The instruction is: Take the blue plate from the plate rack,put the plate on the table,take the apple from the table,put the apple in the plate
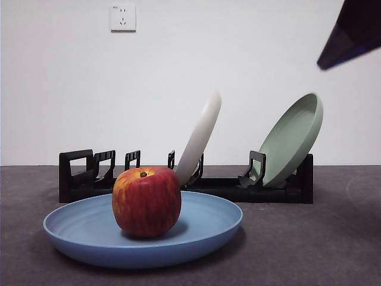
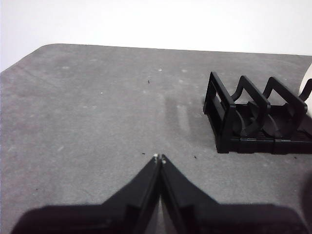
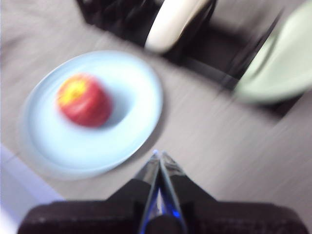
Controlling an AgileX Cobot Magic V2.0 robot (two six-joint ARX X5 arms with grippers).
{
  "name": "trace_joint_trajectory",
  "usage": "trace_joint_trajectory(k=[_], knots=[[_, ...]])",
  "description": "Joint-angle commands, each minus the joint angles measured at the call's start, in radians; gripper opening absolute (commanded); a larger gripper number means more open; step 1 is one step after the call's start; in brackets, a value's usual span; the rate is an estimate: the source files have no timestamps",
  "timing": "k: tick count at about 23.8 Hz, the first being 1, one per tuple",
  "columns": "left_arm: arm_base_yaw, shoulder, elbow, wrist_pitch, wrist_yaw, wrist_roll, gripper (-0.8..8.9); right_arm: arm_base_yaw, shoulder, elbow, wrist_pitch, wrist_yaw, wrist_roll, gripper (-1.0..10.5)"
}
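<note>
closest to the front camera, the apple (image 1: 146,201) sits upright inside the blue plate (image 1: 89,229), flat on the table (image 1: 309,244) just in front of the plate rack (image 1: 77,176). the blurred right wrist view shows the right gripper (image 3: 160,157) pinched together, above the table near the plate. left wrist view has the left gripper (image 2: 159,158) closed, empty, off the rack's handle end.

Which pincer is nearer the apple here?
Right. The right pincer hangs above the table beside the blue plate holding the apple. The left pincer sits over bare table near the plate rack end, apple unseen.
</note>
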Motion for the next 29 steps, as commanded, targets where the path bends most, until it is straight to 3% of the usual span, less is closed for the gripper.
trace_joint_trajectory(k=[1, 5, 8, 13, 19, 25, 29], knots=[[0.004, -0.002, -0.014, 0.005, 0.006, 0.004, -0.03, -0.113, -0.056, -0.008, 0.101, 0.003, -0.158, -0.1], [0.004, -0.002, -0.014, 0.005, 0.006, 0.004, -0.03, -0.470, -0.214, -0.084, 0.293, -0.259, -0.173, -0.1], [0.004, -0.002, -0.014, 0.005, 0.007, 0.004, -0.03, -0.645, -0.345, -0.191, 0.363, -0.331, -0.172, -0.1], [0.004, -0.002, -0.014, 0.005, 0.006, 0.004, -0.03, -0.671, -0.492, -0.372, 0.402, -0.325, -0.159, -0.1], [0.004, -0.002, -0.014, 0.005, 0.007, 0.004, -0.03, -0.671, -0.618, -0.579, 0.503, -0.325, -0.071, -0.1], [0.004, -0.002, -0.014, 0.005, 0.007, 0.004, -0.03, -0.671, -0.717, -0.676, 0.478, -0.326, 0.002, -0.1], [0.004, -0.002, -0.014, 0.005, 0.007, 0.004, -0.03, -0.670, -0.745, -0.692, 0.442, -0.328, 0.011, -0.1]])
